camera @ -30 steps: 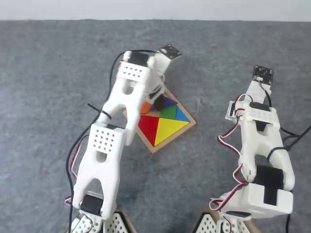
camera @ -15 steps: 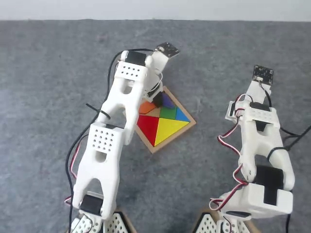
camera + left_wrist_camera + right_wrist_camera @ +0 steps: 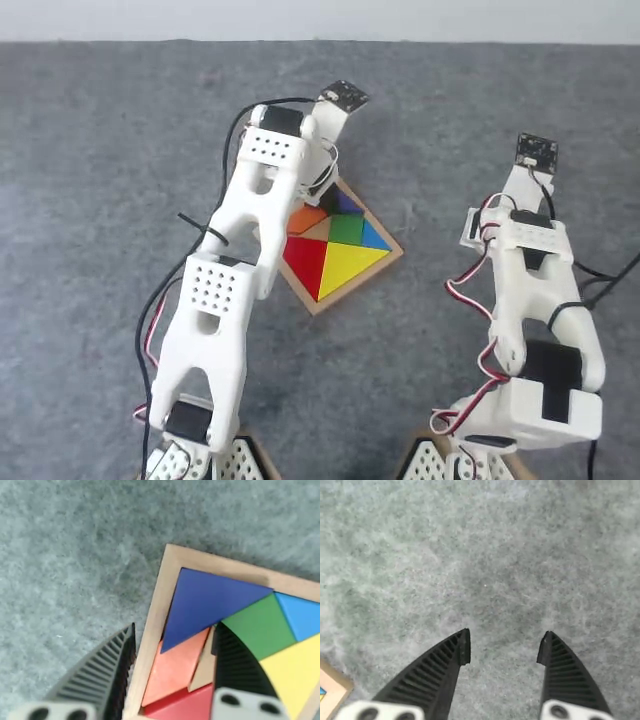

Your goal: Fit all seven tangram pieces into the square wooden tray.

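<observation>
1. The left arm: white links, grids of round holes, thin black cable.
2. The right arm: white shells, black motor blocks, red-and-white wires at 9 o'clock.
3. The left pincer and right pincer: black ribbed fingers, pale bases with screw holes.

Grey, felt-like desk, and the square wooden tray lies flat near its middle, turned corner-on.

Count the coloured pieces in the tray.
6: dark blue in a tray corner; orange beside it along the rim; red past orange; green against dark blue; light blue beside green; yellow beside red. The left fingers may hide another.
</observation>
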Controlling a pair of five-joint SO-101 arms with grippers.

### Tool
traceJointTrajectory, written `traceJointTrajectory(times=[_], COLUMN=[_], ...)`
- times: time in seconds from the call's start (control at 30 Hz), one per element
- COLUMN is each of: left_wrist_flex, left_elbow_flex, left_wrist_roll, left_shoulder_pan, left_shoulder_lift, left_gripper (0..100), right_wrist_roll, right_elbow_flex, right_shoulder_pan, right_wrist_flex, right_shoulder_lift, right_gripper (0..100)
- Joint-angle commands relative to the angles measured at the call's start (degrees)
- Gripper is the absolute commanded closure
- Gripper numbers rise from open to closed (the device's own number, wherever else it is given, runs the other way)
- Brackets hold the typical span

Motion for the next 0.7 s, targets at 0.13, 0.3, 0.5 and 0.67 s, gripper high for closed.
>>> traceJointTrajectory(times=[0.13,0.3,0.5,0.67], left_wrist_flex=[1.8,2.7,2.5,-0.6], left_elbow_flex=[-11.3,-12.3,-9.6,-8.0], left_wrist_roll=[2.1,2.0,1.8,1.7], left_shoulder_pan=[-1.1,-1.1,-1.0,-0.8], left_shoulder_lift=[-1.1,-1.0,-0.7,5.7], left_gripper=[76,76,76,76], right_wrist_roll=[0.7,0.7,0.7,0.7], right_elbow_flex=[-0.5,-0.5,-0.5,-0.5], right_shoulder_pan=[-0.7,-0.7,-0.7,-0.7], right_wrist_flex=[0.4,0.4,0.4,0.4], right_shoulder_lift=[-0.7,-0.7,-0.7,-0.7], right_gripper=[76.0,76.0,76.0,76.0])
